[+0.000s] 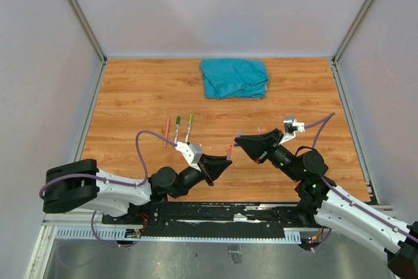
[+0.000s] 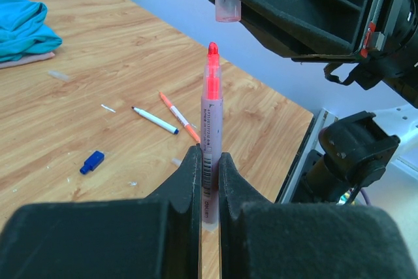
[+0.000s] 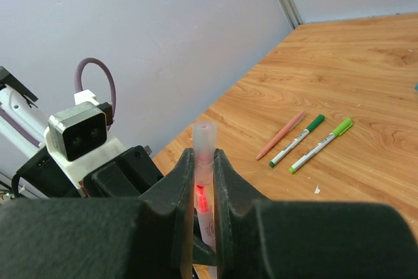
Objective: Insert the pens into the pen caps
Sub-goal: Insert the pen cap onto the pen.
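Observation:
My left gripper (image 2: 209, 156) is shut on a pale pen (image 2: 210, 119) with a red tip, held upright. A translucent pink pen cap (image 2: 227, 1) hangs just above and slightly right of that tip, apart from it, with my right gripper (image 3: 204, 156) shut on it. In the right wrist view the cap (image 3: 204, 140) pokes out past the fingertips and the red pen tip (image 3: 203, 198) shows behind the jaws. From above, the left gripper (image 1: 219, 164) and right gripper (image 1: 243, 142) meet near the table's front middle, the pen (image 1: 229, 152) between them.
A salmon pen (image 1: 167, 125), a green pen (image 1: 177, 125) and a lime pen (image 1: 189, 126) lie side by side left of centre. An orange pen (image 2: 177, 114), a blue-tipped white pen (image 2: 155, 120) and a blue cap (image 2: 92, 161) lie on the wood. A teal cloth (image 1: 234, 78) sits at the back.

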